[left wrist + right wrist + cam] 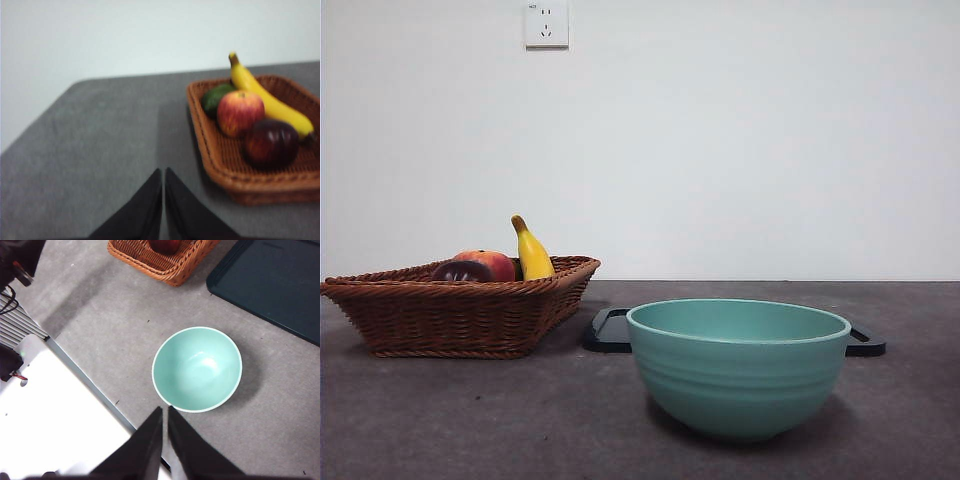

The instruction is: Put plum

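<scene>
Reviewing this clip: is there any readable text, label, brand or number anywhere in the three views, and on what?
No readable text in any view.
Wall socket: a tiny dark mark at its top left corner, too small to read.
Green bowl, wicker basket, dark tray, plum, apple, banana: no labels or stickers visible.
Left wrist view is blurred; nothing legible there.

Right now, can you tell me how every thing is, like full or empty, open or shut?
plum: lying in the basket
basket: holding fruit
apple: in the basket
banana: in the basket
bowl: upright, empty
tray: flat behind the bowl, visible part bare
left gripper: shut
right gripper: shut
</scene>
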You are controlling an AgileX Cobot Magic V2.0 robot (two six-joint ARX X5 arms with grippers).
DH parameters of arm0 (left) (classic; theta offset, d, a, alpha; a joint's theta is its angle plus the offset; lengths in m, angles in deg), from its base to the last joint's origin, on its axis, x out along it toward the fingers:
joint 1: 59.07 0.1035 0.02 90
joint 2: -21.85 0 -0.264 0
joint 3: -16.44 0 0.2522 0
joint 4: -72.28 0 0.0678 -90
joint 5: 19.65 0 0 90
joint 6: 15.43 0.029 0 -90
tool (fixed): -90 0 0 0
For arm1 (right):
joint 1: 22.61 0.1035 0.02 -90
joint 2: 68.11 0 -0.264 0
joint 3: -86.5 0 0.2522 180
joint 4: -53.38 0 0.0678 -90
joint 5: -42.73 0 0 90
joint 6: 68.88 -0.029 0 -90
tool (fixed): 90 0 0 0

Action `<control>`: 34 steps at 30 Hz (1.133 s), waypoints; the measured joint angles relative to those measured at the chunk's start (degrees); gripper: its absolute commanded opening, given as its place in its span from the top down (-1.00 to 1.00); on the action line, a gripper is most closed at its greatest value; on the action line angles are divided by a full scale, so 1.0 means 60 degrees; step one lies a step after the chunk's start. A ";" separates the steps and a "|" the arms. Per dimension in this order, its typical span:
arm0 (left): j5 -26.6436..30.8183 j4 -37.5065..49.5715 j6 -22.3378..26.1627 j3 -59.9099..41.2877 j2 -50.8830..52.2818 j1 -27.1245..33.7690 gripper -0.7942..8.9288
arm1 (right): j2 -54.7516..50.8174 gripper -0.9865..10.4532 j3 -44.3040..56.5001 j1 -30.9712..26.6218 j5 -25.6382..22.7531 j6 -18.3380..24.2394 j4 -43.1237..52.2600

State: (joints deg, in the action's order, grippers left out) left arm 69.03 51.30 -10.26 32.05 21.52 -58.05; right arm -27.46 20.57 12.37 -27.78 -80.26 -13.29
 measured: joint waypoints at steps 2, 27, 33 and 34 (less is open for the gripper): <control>0.0000 -0.0364 0.0000 0.0000 0.0000 0.0000 0.82 | 0.0000 0.82 0.0000 -0.0004 0.0000 0.0000 0.0000; 0.0011 -0.0532 -0.0004 0.0000 0.0004 0.0000 0.82 | 0.0000 0.82 0.0000 -0.0004 0.0000 0.0000 0.0000; 0.0011 -0.0532 -0.0004 0.0000 0.0004 0.0000 0.82 | 0.0000 0.82 0.0000 -0.0004 0.0000 0.0000 0.0000; 0.0011 -0.0532 -0.0004 0.0000 0.0004 0.0000 0.82 | 0.0000 0.82 0.0000 0.0000 0.0000 0.0000 0.0000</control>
State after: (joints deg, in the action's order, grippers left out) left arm 69.09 48.11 -10.28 32.05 21.54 -58.05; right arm -27.46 20.57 12.37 -27.78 -80.26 -13.29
